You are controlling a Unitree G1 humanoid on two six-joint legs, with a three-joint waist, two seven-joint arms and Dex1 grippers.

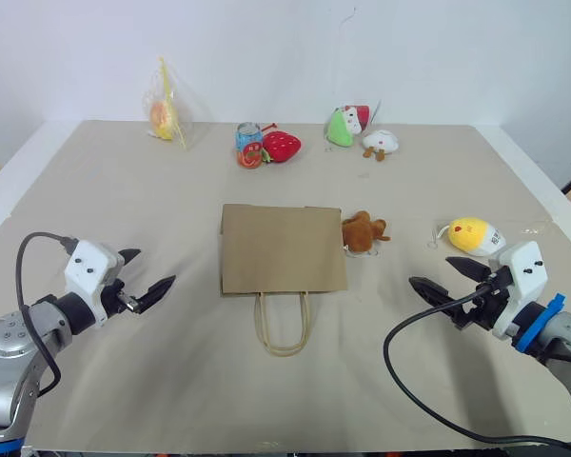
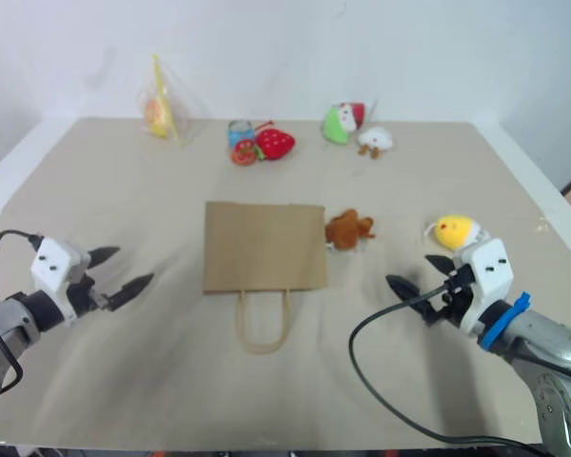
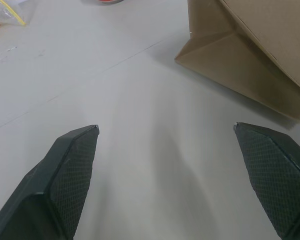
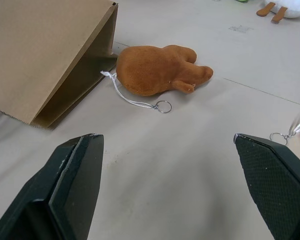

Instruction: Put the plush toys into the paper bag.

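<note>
no legible text, labels, brands or numbers on any object

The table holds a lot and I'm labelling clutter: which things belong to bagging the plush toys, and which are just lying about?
Belong to the job:
- paper bag, lying flat
- brown plush toy, beside the bag
- yellow plush toy
- left gripper and right gripper, both open and empty

Lying about, at the far edge:
- drink can
- clear packet
</note>
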